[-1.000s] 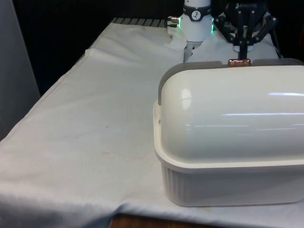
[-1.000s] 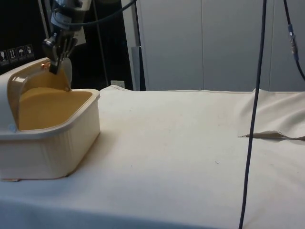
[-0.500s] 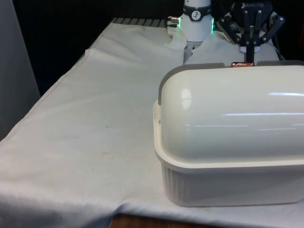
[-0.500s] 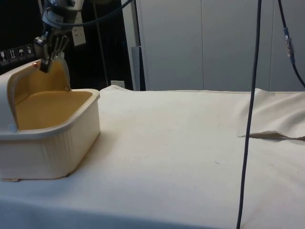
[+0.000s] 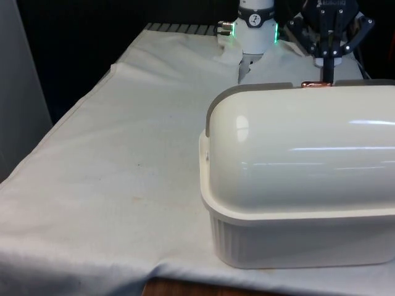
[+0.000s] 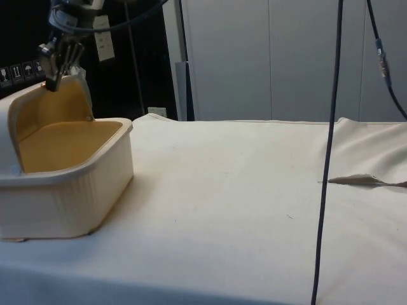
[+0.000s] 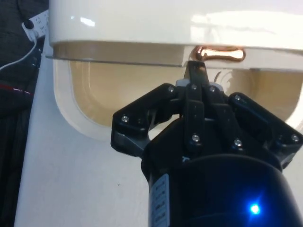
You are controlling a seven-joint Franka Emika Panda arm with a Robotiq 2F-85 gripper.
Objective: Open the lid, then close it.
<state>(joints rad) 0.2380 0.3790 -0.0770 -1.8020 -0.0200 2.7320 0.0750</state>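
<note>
At the table's near right corner, I have the bread box point(image 5: 296, 234) lid point(image 5: 296, 142) rolled nearly fully back (opening almost done, closing remains); gripper point(image 6: 52, 81) clenched at the copper handle point(image 7: 220, 53).

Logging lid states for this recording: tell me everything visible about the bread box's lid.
The glossy cream curved plastic roll-top lid is rolled far back, leaving the ribbed cream bread box base open on the side facing away from the front camera. A small copper handle sits at its edge. The black two-finger tool is shut beside that handle, pressed against the lid's edge.
</note>
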